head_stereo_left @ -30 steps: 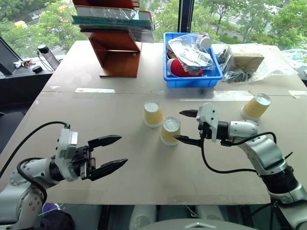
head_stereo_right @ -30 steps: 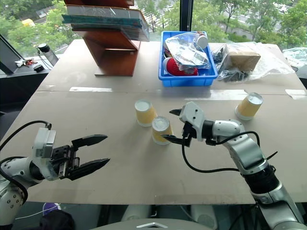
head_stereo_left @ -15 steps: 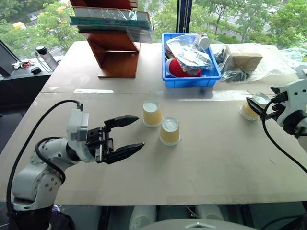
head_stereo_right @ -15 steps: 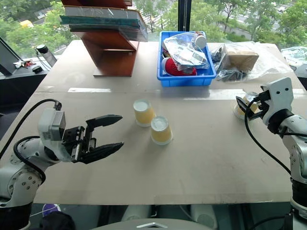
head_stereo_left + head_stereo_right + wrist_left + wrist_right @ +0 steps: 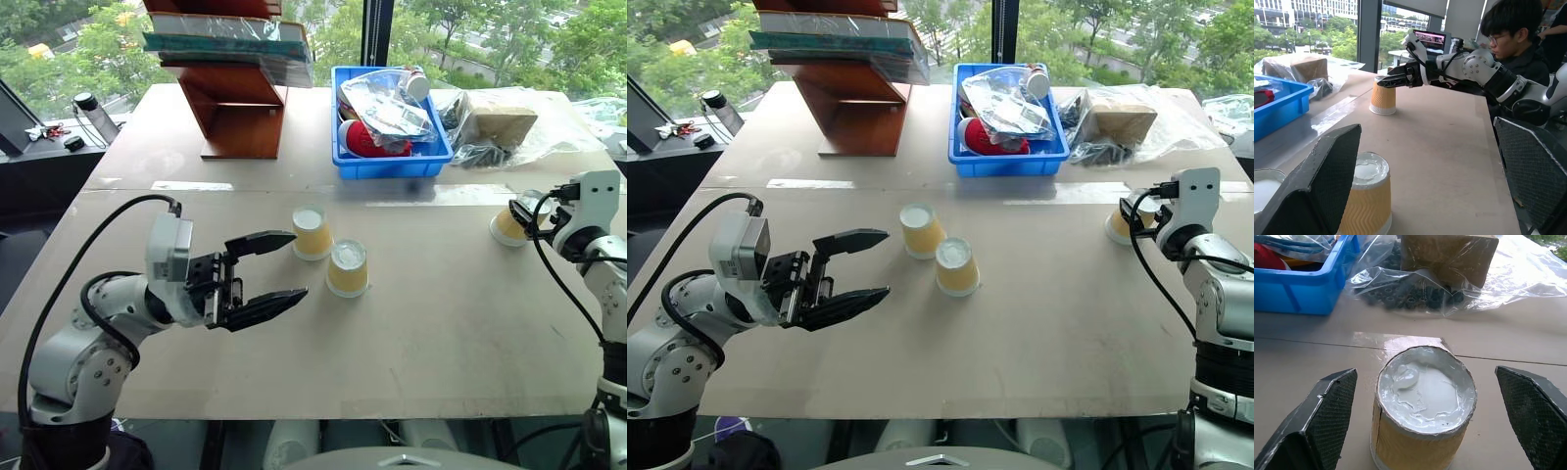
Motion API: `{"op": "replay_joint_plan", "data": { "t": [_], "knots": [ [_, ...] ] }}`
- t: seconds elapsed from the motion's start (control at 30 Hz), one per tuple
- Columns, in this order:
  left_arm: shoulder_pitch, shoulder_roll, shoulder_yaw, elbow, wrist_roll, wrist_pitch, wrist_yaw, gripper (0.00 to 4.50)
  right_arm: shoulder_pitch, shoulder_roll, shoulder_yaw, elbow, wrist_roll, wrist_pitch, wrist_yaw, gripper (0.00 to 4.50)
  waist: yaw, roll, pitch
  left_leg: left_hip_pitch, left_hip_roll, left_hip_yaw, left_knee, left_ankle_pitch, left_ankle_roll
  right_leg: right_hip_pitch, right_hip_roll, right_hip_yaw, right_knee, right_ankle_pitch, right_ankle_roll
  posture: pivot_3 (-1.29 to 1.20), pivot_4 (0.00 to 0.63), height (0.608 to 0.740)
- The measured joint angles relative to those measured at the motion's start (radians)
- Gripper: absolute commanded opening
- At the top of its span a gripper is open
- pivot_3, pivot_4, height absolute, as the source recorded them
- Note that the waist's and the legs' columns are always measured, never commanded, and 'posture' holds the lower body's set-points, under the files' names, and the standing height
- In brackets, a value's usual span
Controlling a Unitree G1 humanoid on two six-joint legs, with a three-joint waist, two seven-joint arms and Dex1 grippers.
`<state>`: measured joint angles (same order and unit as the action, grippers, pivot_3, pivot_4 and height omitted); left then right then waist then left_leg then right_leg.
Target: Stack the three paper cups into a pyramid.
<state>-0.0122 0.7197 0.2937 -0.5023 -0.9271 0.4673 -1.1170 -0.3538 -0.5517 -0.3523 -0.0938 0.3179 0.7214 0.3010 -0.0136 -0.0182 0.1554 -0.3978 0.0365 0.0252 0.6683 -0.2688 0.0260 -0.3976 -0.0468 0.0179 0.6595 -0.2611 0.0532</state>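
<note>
At the tabletop's [image 5: 411,343] right edge, right gripper [image 5: 1425,416] spread wide, straddling an upside-down paper cup [image 5: 1422,406] untouched. Left gripper [image 5: 269,266] wide open, empty, beside the two other cups [image 5: 313,232] [image 5: 347,268], inverted, mid-table.

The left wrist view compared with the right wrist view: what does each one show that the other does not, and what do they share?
The left wrist view alone shows a second paper cup upside down between the left gripper's open fingers, the right gripper reaching the far paper cup, and a person seated behind the table. The right wrist view alone shows that far cup's white base from above, centred between the right gripper's open fingers. Both share the far cup, the blue bin, the cardboard box in plastic and the table.
</note>
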Motion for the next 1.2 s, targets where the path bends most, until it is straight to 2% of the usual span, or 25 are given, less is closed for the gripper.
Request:
{"op": "replay_joint_plan", "data": {
  "t": [0.33, 0.63, 0.67, 0.7, 0.77, 0.8, 1.07, 1.2],
  "knots": [
    [0.018, -0.003, -0.002, 0.001, 0.009, -0.017, 0.001, 4.5, -0.014, 0.005, 0.013, 0.112, -0.007, -0.068, 0.0, 4.47, 0.0, 0.0, 0.0, 0.0, 0.0, 0.0, 0.0, 0.0, 0.0, 0.0, 0.0, 0.0, 0.0, 0.0, 0.0, 0.0, 0.15, 0.74],
    [0.017, -0.003, -0.002, 0.002, 0.011, -0.015, 0.028, 4.5, 0.0, 0.005, 0.015, 0.07, 0.009, -0.093, 0.044, 4.47, 0.0, 0.0, 0.0, 0.0, 0.0, 0.0, 0.0, 0.0, 0.0, 0.0, 0.0, 0.0, 0.0, 0.0, 0.0, 0.0, 0.15, 0.74],
    [0.017, -0.003, -0.002, 0.002, 0.011, -0.015, 0.028, 4.5, 0.005, 0.005, 0.015, 0.07, 0.009, -0.092, 0.044, 3.97, 0.0, 0.0, 0.0, 0.0, 0.0, 0.0, 0.0, 0.0, 0.0, 0.0, 0.0, 0.0, 0.0, 0.0, 0.0, 0.0, 0.15, 0.74],
    [0.017, -0.003, -0.002, 0.003, 0.011, -0.015, 0.028, 4.5, 0.01, 0.005, 0.016, 0.07, 0.009, -0.092, 0.044, 3.78, 0.0, 0.0, 0.0, 0.0, 0.0, 0.0, 0.0, 0.0, 0.0, 0.0, 0.0, 0.0, 0.0, 0.0, 0.0, 0.0, 0.15, 0.74],
    [0.016, -0.003, -0.002, 0.009, 0.011, -0.016, 0.023, 4.5, 0.019, 0.005, 0.018, 0.071, 0.008, -0.089, 0.043, 2.88, 0.0, 0.0, 0.0, 0.0, 0.0, 0.0, 0.0, 0.0, 0.0, 0.0, 0.0, 0.0, 0.0, 0.0, 0.0, 0.0, 0.15, 0.74],
    [0.016, -0.003, -0.003, 0.014, 0.012, -0.017, 0.019, 4.5, 0.019, 0.005, 0.018, 0.071, 0.007, -0.09, 0.043, 2.57, 0.0, 0.0, 0.0, 0.0, 0.0, 0.0, 0.0, 0.0, 0.0, 0.0, 0.0, 0.0, 0.0, 0.0, 0.0, 0.0, 0.15, 0.74],
    [0.037, -0.008, -0.002, 0.041, 0.022, -0.042, -0.021, 4.5, 0.027, 0.004, 0.023, 0.059, 0.004, -0.093, 0.049, 2.57, 0.0, 0.0, 0.0, 0.0, 0.0, 0.0, 0.0, 0.0, 0.0, 0.0, 0.0, 0.0, 0.0, 0.0, 0.0, 0.0, 0.15, 0.74],
    [0.062, -0.012, 0.001, 0.048, 0.031, -0.064, -0.04, 4.5, 0.081, -0.017, 0.043, -0.04, 0.047, -0.098, 0.148, 2.57, 0.0, 0.002, 0.001, 0.0, 0.001, 0.0, -0.001, 0.0, 0.0, 0.0, 0.0, 0.0, -0.001, 0.0, 0.0, 0.0, 0.15, 0.74]
  ]
}}
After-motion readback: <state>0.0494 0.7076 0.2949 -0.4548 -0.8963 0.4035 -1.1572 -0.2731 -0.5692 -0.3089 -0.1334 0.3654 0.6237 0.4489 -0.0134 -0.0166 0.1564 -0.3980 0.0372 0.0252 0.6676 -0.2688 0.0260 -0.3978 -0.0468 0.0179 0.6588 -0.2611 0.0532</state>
